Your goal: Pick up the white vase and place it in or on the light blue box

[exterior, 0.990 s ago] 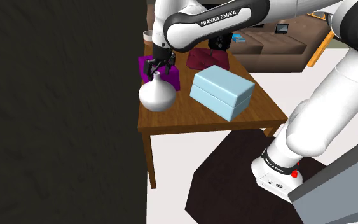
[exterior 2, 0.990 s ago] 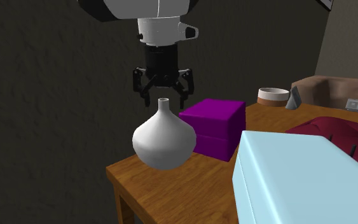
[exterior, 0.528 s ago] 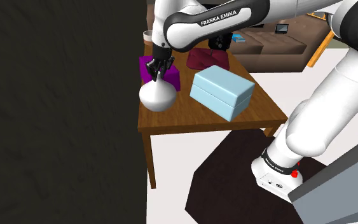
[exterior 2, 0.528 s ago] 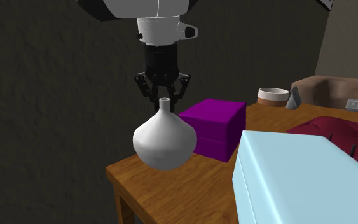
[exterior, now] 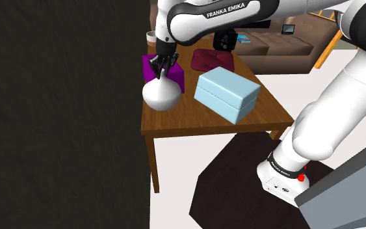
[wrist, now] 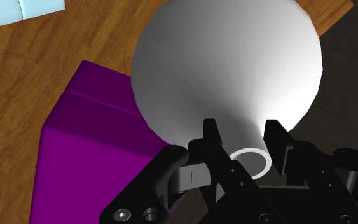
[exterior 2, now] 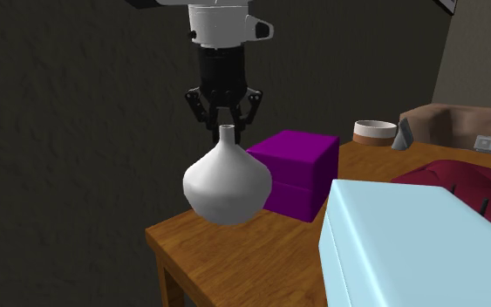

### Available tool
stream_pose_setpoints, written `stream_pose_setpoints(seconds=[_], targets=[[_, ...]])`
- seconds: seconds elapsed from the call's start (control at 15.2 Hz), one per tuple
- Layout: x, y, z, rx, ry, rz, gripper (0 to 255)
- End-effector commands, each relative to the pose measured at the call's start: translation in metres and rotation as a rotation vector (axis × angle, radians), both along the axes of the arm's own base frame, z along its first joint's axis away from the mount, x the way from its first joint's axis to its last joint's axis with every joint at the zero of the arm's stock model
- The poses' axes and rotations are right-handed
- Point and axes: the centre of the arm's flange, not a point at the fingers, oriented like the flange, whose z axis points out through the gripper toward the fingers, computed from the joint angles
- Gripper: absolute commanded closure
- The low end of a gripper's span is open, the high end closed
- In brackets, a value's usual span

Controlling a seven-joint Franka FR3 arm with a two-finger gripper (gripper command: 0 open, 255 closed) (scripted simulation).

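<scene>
- White round-bellied vase [exterior: 161, 94] with a thin neck: it's upright, upper-left of centre in the shoulder view, over the left edge of the brown wooden table [exterior: 207, 121].
- Your all-black two-finger gripper [exterior: 162, 69] comes straight down onto it. The claw is pinched on the neck just under the rim, and the wrist view shows the fingers [wrist: 211, 133] pressed in on either side.
- Honestly can't tell from any view whether the vase's base touches the tabletop.
- The purple square box [exterior 2: 297, 168] sits just behind the vase, to its right in the second exterior view.
- The light blue rectangular box [exterior: 227, 95] is right of the vase in the shoulder view, clear of it. It takes the lower right corner of the second exterior view.
</scene>
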Motion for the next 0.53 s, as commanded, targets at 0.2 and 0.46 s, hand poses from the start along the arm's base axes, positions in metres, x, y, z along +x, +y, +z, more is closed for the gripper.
stream_pose_setpoints(seconds=[0.2, 0.46], targets=[[-0.001, 0.002, 0.026, 0.000, -0.001, 0.000, 255], [-0.001, 0.002, 0.048, 0.000, -0.001, 0.000, 255]])
